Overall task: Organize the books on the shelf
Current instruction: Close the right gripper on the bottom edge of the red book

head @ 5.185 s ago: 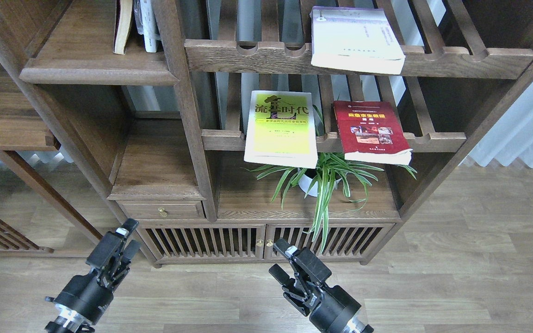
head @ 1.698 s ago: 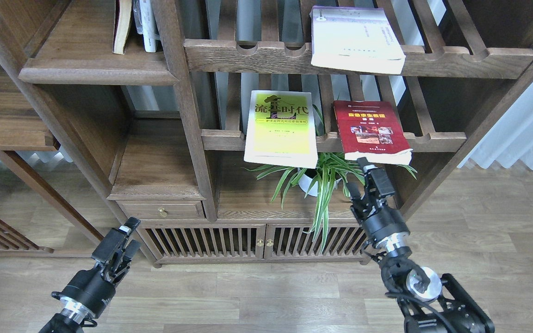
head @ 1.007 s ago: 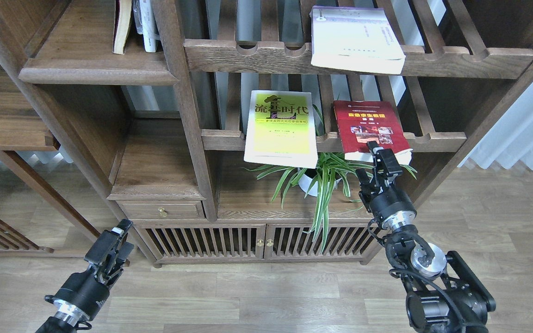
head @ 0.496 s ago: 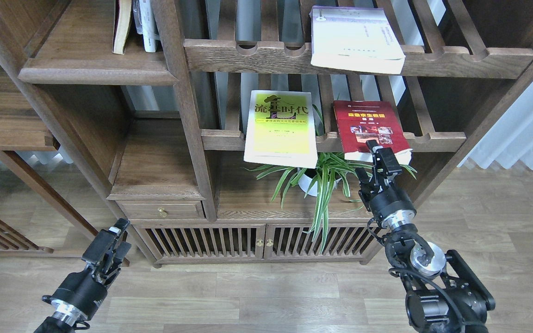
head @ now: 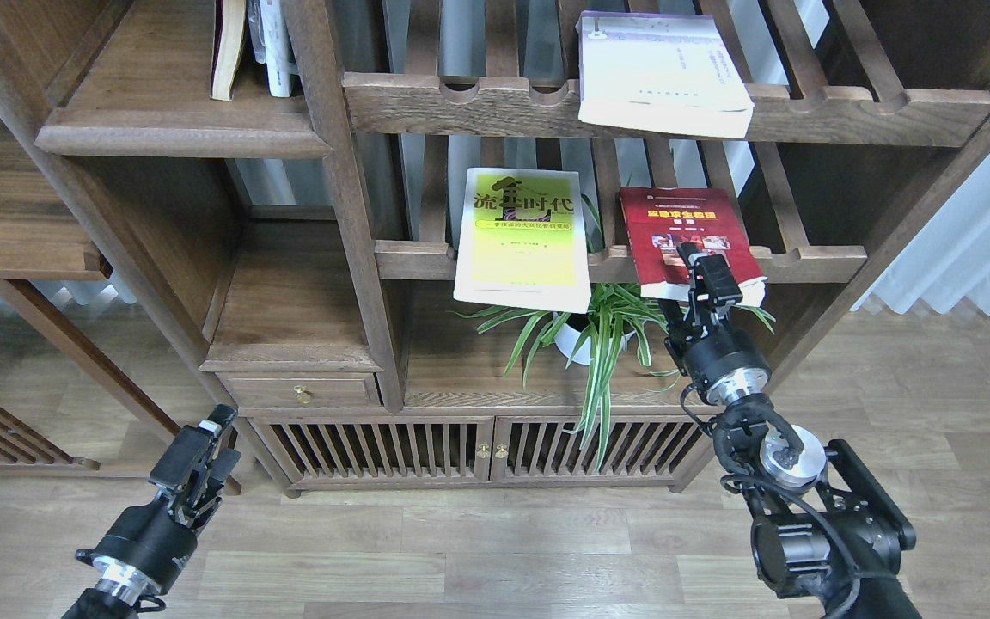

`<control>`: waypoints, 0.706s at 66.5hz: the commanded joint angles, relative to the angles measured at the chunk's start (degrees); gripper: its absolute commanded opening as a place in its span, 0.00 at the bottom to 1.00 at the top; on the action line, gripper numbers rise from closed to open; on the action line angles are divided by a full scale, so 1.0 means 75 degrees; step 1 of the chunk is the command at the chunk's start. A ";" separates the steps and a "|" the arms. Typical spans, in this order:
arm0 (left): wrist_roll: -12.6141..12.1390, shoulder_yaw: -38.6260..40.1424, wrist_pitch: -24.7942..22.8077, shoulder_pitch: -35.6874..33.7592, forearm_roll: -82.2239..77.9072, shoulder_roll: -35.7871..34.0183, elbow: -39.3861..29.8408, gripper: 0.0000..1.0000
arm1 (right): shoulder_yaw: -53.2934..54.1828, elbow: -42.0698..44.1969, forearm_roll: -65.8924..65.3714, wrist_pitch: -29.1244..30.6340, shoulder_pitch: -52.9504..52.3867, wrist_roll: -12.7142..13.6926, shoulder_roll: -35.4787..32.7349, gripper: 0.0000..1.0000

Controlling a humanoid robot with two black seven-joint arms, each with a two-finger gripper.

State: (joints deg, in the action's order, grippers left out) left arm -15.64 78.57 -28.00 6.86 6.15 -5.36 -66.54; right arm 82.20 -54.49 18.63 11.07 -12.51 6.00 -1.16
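The dark red book (head: 675, 225) lies flat on the lower slatted rack, its front edge overhanging. My right gripper (head: 689, 282) is at that front edge. Its upper finger (head: 712, 275) lies over the cover and the lower one sits beneath, with the jaws still apart. The yellow-green book (head: 522, 239) lies to the left on the same rack. The white book (head: 658, 73) lies on the upper slatted rack. The solid plank shelf (head: 177, 137) is at the upper left. My left gripper (head: 207, 447) hangs low over the floor, open and empty.
Several books (head: 254, 43) stand at the right end of the plank shelf. A potted spider plant (head: 602, 331) stands under the lower rack, beside my right gripper. A ledge with a brass-knobbed drawer (head: 302, 391) and slatted cabinet doors (head: 478, 447) sit below.
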 commanded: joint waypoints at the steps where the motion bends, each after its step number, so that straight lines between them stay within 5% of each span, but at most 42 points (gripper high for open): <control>1: 0.0000 0.0000 0.0000 0.0000 -0.0012 0.0000 0.0000 1.00 | 0.0032 0.0000 0.0001 -0.0011 0.0040 -0.0003 -0.0010 0.99; 18: 0.0000 0.0000 0.0000 0.0012 0.0000 0.0000 0.0000 1.00 | 0.0055 0.0035 0.0012 -0.0093 0.0004 -0.0108 0.0002 0.95; 22: 0.0000 0.0000 0.0000 0.0012 0.0000 0.0000 0.0000 1.00 | 0.0055 0.0058 0.0013 -0.0093 -0.0007 -0.0377 0.0002 0.86; 23: 0.0000 0.0012 0.0000 0.0012 0.0000 0.0000 0.0000 1.00 | 0.0055 0.0058 0.0013 -0.0116 -0.0007 -0.0610 0.0002 0.73; 27: 0.0000 0.0035 0.0000 0.0012 0.0000 0.0000 0.0000 1.00 | 0.0055 0.0058 0.0013 -0.0128 -0.0007 -0.0764 0.0002 0.65; 47: 0.0000 0.0117 0.0000 0.0012 0.0153 -0.0012 0.0000 1.00 | 0.0032 0.0058 0.0013 -0.0128 -0.0043 -0.0799 0.0049 0.54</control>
State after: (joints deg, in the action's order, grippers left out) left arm -15.61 79.08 -28.00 6.95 7.04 -5.36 -66.53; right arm 82.56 -54.05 18.73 10.10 -12.74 0.05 -1.01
